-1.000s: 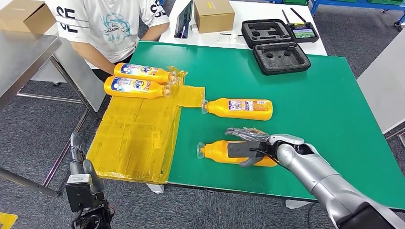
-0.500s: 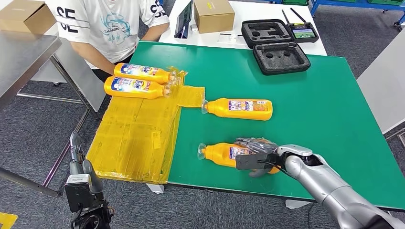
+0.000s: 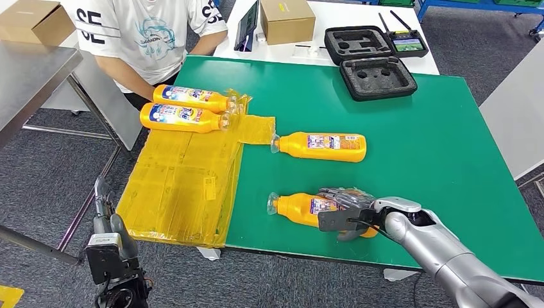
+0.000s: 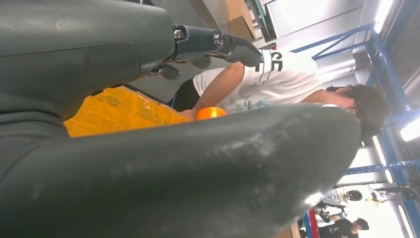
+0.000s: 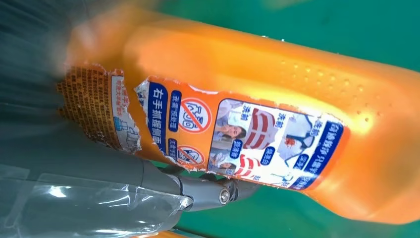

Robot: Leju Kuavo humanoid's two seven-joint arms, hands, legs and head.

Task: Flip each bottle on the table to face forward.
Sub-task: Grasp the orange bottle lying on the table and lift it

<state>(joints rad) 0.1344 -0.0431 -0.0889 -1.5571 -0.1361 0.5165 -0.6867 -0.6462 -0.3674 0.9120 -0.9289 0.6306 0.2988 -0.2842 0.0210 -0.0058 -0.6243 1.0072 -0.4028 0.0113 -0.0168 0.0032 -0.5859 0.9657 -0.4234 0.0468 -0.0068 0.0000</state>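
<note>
Covering the near bottle's [image 3: 301, 208] base, the right hand [image 3: 346, 206] grips it.

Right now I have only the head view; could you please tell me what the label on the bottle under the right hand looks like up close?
Observer: In the right wrist view the bottle shows a label torn at one end, with blue text and pictograms.
Operator: Thank you. Is the left hand holding anything?
Observer: No. The left wrist view shows the left hand with its fingers apart and nothing between them.
</note>
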